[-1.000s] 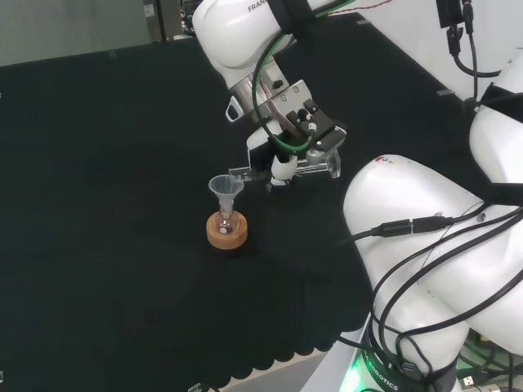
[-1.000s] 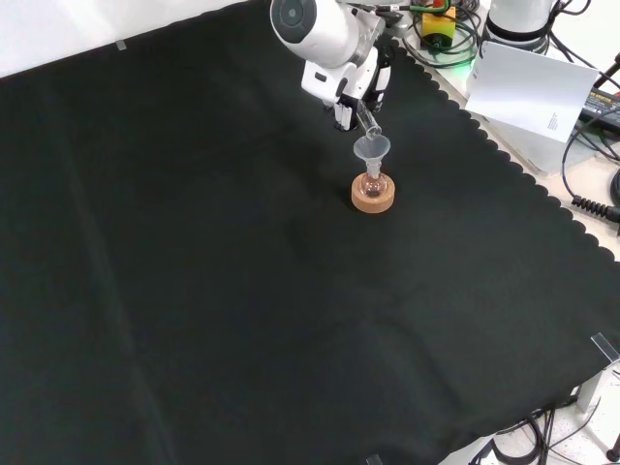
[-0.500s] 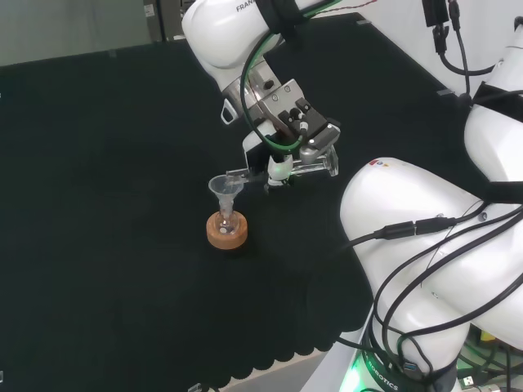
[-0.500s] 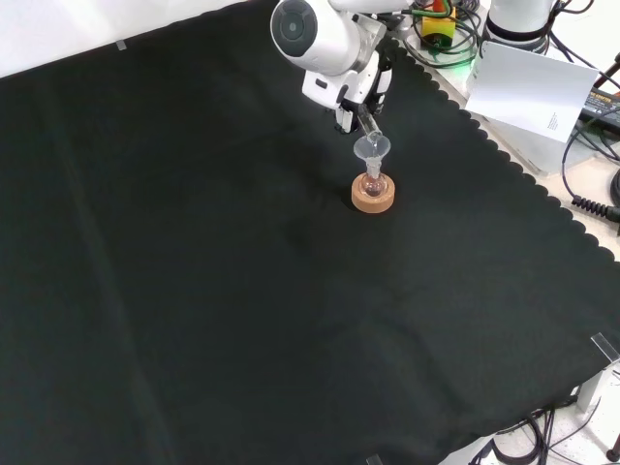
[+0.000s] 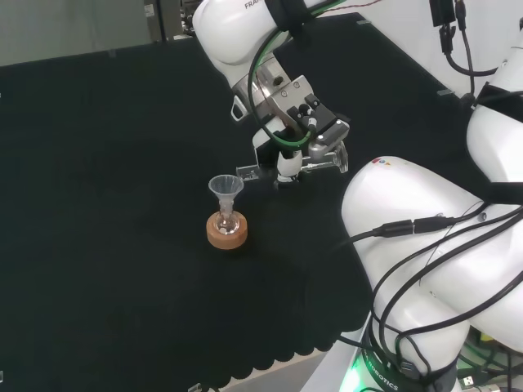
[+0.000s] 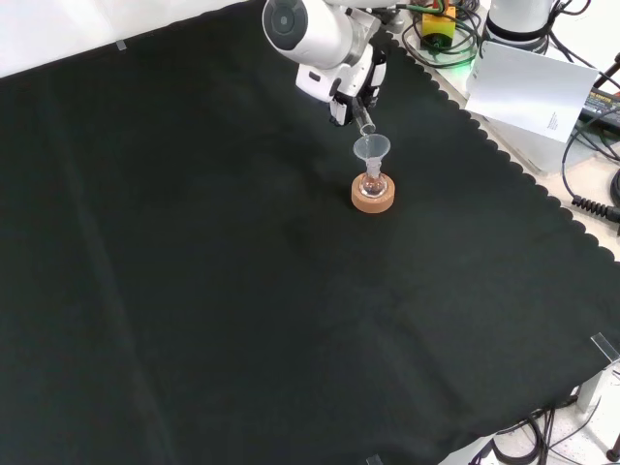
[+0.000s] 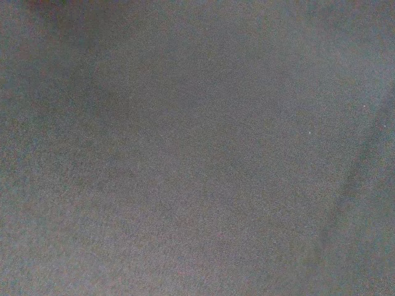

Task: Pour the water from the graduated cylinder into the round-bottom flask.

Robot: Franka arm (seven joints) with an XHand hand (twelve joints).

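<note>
While the hand [image 5: 296, 135] hangs above the cloth [image 5: 106, 245] in the head view, you can see its fingers curled round a clear graduated cylinder [image 5: 288, 169], grasping it near the middle. The cylinder lies almost level: its spout end pokes out of the fingers toward the view's left, its base end sticks out to the right, next to the big white arm link [image 5: 425, 237].

Look at the spout tip: it sits just up and right of the clear funnel [image 5: 225, 189], near the rim but apart from it. The funnel stands in the neck of a small round-bottom flask [image 5: 226, 221], which sits on a cork ring stand [image 5: 226, 235].

In the front view the hand [image 6: 351, 92] comes in from the top, partly behind the white link with its grey cap [image 6: 287, 19]. The cylinder [image 6: 366, 123] slants down from it toward the funnel [image 6: 372, 149], its tip just above the funnel's far rim. Below are the flask [image 6: 373, 182] and cork stand [image 6: 373, 198].

You can't tell whether any water is in the cylinder or flowing. The wrist view gives you just dark cloth [image 7: 197, 148].
</note>
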